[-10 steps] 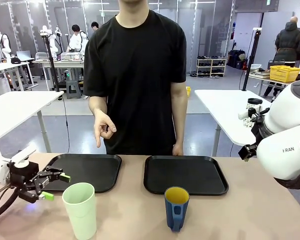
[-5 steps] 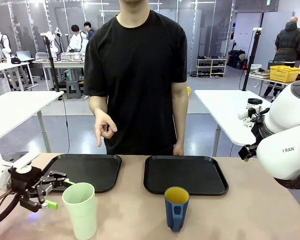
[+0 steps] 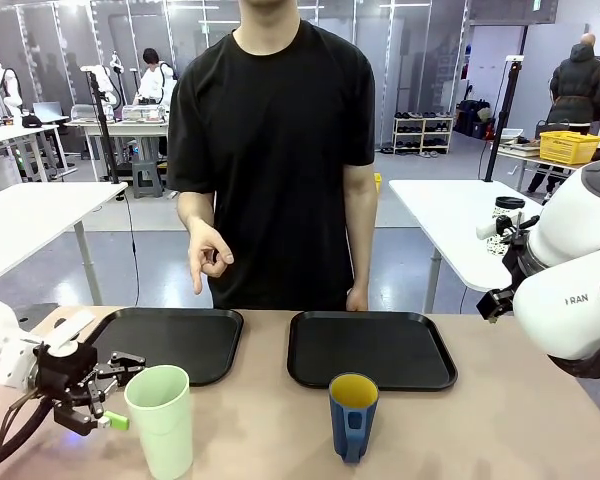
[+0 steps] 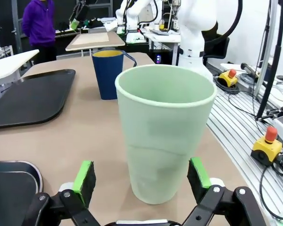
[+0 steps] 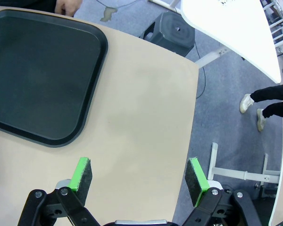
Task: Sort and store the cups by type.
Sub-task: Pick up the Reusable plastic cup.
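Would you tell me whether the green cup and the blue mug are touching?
Apart: the front view shows a stretch of bare table between the green cup and the blue mug.

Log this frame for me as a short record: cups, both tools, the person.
green tumbler: upright on the table, in front of the left tray, not on it
blue mug: upright on the table, in front of the right tray, handle toward the robot
left tool: open, pads at about the tumbler's mid-height, no grip
right tool: open, over bare table
person's hand: raised behind the left tray
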### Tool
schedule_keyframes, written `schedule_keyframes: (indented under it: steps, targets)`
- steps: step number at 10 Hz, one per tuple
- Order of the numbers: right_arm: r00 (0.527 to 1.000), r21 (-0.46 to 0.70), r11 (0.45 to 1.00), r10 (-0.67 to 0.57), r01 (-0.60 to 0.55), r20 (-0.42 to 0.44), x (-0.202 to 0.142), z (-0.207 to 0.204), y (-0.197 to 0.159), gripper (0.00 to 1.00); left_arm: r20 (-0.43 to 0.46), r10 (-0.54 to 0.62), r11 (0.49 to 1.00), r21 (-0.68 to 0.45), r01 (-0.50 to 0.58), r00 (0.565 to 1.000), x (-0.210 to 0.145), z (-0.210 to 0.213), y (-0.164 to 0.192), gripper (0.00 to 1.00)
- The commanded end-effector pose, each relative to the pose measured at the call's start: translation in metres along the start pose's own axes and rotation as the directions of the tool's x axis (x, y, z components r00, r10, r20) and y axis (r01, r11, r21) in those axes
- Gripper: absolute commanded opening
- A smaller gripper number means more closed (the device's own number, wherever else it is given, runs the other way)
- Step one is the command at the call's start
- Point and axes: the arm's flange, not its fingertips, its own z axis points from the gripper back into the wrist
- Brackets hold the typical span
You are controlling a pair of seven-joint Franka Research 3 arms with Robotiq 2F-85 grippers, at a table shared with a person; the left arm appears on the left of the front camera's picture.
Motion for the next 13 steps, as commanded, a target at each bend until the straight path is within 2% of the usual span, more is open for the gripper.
schedule_keyframes:
  steps: [1,5,13]
  targets:
    - [1.000,-0.003,1.000,0.001,-0.001,0.000,-0.001,-0.001,-0.001,1.00,-0.007,-0.040,0.999,-0.019,0.040,0.999,-0.048,-0.012,-0.017,1.00]
    - [1.000,-0.003,1.000,0.001,-0.001,0.000,-0.001,-0.001,-0.001,1.00,-0.011,-0.041,0.993,-0.113,0.039,0.999,-0.048,-0.023,-0.022,1.00]
    - [1.000,-0.003,1.000,0.001,-0.001,0.000,-0.001,-0.001,-0.001,1.00,0.054,-0.054,0.988,-0.143,0.061,0.997,-0.056,-0.051,-0.012,1.00]
